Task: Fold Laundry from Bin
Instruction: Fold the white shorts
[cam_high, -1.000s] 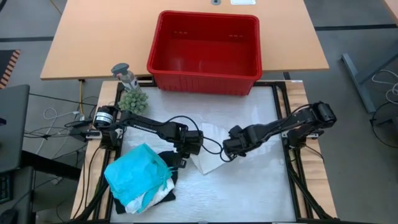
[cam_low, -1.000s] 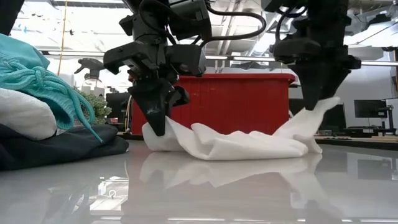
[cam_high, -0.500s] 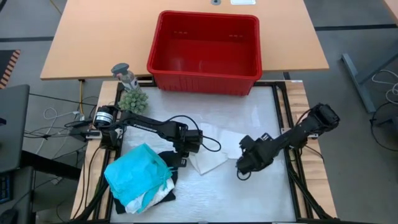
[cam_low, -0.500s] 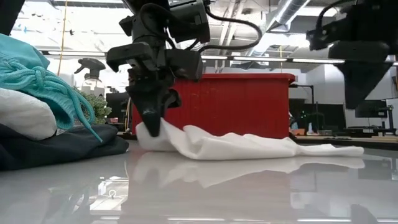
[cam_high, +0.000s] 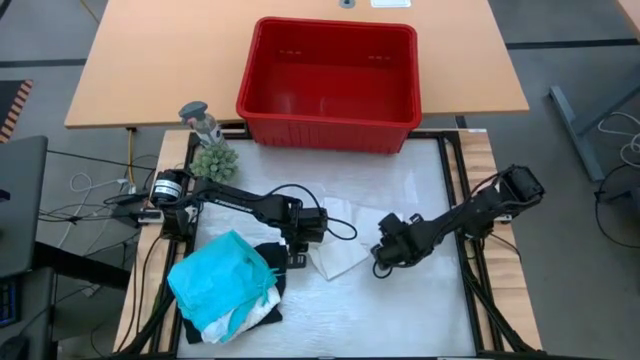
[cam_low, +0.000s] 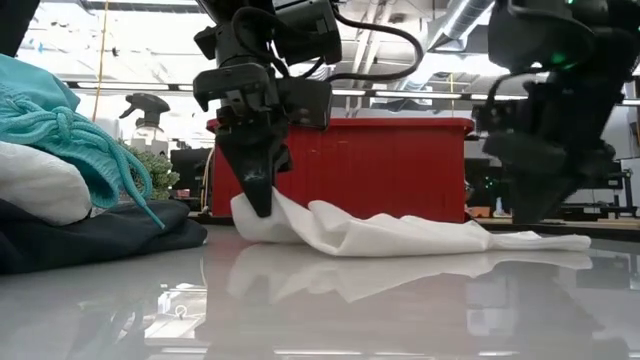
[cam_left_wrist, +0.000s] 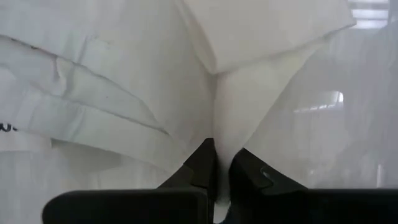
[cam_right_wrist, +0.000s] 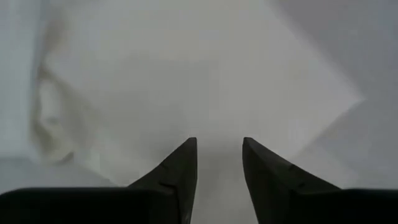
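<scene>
The white cloth (cam_left_wrist: 186, 81) runs past the frame edges in both wrist views, so its outline beyond each pincer cannot be told. Ahead of the left gripper (cam_low: 258, 200), its pinched edge is hidden between the fingers.

Left gripper (cam_left_wrist: 216, 163) clamped, right gripper (cam_right_wrist: 219, 160) parted.

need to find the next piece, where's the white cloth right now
In the high view the white cloth lies mid-table between the two grippers, right of the folded pile. The left gripper pinches its edge.
</scene>
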